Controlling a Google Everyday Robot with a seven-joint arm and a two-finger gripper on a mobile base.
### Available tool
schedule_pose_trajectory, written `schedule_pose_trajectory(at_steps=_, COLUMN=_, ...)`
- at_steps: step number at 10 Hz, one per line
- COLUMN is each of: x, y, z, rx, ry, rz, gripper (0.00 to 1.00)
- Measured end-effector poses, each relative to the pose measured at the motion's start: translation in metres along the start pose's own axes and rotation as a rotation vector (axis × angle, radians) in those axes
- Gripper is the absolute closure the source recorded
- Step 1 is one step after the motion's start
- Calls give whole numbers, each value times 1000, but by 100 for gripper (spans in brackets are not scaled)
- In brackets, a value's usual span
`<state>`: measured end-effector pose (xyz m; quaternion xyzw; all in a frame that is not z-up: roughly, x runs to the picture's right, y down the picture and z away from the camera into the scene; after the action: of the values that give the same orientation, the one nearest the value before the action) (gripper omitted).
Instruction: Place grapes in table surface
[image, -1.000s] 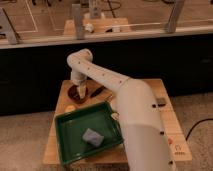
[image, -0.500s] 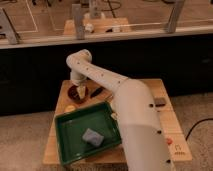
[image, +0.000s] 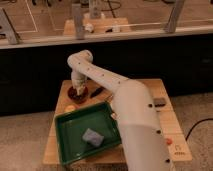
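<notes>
Far left on the table surface we see a reddish-brown bowl, near the table's far left corner. The gripper hangs right over that bowl, pointing down into it, at the end of the white arm. We cannot tell how the pincer stands: its tips are lost against the dark inside of the bowl. Something dark sits in the bowl under it, likely the grapes, but we cannot make out single berries or whether the gripper touches them.

Just near of the bowl, a small yellowish round thing lies on the wood. Nearer still, a green tray takes up the near left part of the table, slightly turned, with a grey-blue block lying in it.

Right of the bowl, a dark elongated object lies on the tabletop, just beside the arm. The arm runs from the bowl toward the near right, growing thick and covering the table's middle.

Far right, a small dark grey rectangular item rests near the table's right edge. Near right corner shows a red dot.
</notes>
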<state>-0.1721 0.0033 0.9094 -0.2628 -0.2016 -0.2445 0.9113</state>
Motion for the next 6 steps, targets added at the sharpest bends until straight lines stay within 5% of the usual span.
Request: schedule_pose_trajectory(at_steps=6, x=1, y=6, z=6, rx=-23, ry=-13, rz=-9, gripper=48)
